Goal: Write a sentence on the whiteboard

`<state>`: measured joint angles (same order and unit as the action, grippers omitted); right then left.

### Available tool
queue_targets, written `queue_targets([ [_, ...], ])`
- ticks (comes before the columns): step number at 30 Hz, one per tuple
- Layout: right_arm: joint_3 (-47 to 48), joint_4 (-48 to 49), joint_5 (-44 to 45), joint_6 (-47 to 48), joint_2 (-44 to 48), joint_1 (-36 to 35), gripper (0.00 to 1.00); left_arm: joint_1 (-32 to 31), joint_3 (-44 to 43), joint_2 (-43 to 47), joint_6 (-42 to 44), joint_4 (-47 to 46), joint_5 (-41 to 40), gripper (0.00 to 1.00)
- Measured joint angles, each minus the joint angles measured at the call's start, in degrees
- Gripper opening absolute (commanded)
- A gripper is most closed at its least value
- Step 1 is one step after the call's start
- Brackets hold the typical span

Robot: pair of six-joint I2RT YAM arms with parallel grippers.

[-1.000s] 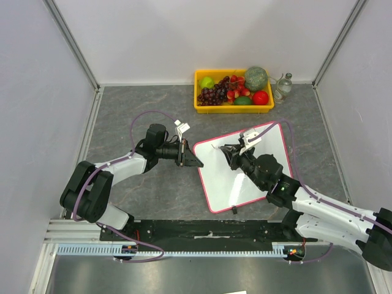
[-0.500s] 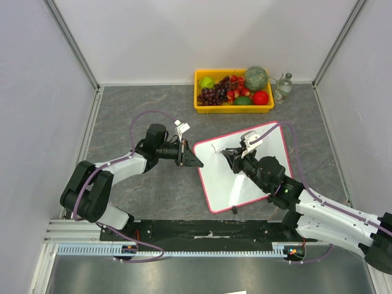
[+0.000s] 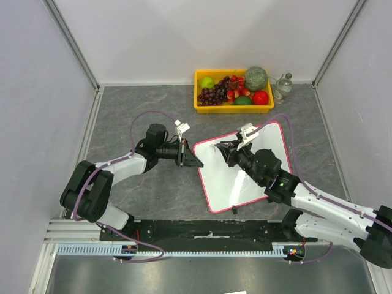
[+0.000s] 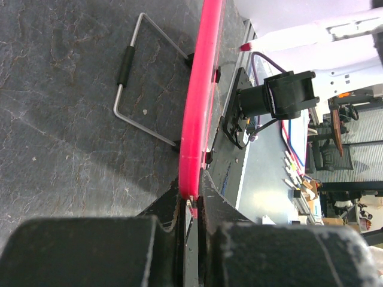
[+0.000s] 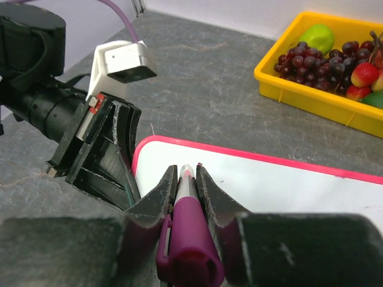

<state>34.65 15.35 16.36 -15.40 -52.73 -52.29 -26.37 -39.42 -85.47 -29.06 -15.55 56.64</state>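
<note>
The right gripper is closed on a purple marker. The marker is pinched between both fingers, with its blunt rear end toward the wrist and its tip pointing out past the fingertips. The tip is held just over the whiteboard, close inside the pink-rimmed corner. Whether the tip touches the surface cannot be told, nor whether anything is written beneath it. From above, this gripper is seen over the board's far-left corner, and its arm is stretched across the board from the near right.

Just left of the marker tip, the left gripper is shut on the board's rim. The pink edge is clamped between its two fingers at the left corner. Along that edge, ahead of the left fingers, a wire stand with a black sleeve is seen against the grey table, and its ends are fixed at the rim.

The board is propped up over the table, turned at an angle to the table's edges. Farther out, beyond the right gripper, a yellow tray of fruit stands against the back wall, well apart from the board. A glass bottle is set just beside the tray's right end.
</note>
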Motion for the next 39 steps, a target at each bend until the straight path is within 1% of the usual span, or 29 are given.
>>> queue_targets([
  [6, 0.02, 0.59, 0.50, -0.02, -3.23, 0.00, 0.00, 0.00, 0.00, 0.00, 0.00, 0.02, -0.02, 0.02],
  [22, -0.22, 2.69, 1.77, -0.55, -2.12, 0.98, 0.00, 0.00, 0.00, 0.00, 0.02, 0.00, 0.02, 0.02],
  [39, -2.54, 3.98, 1.75, -2.21, -1.88, 2.12, 0.00, 0.02, 0.00, 0.00, 0.00, 0.04, -0.07, 0.02],
])
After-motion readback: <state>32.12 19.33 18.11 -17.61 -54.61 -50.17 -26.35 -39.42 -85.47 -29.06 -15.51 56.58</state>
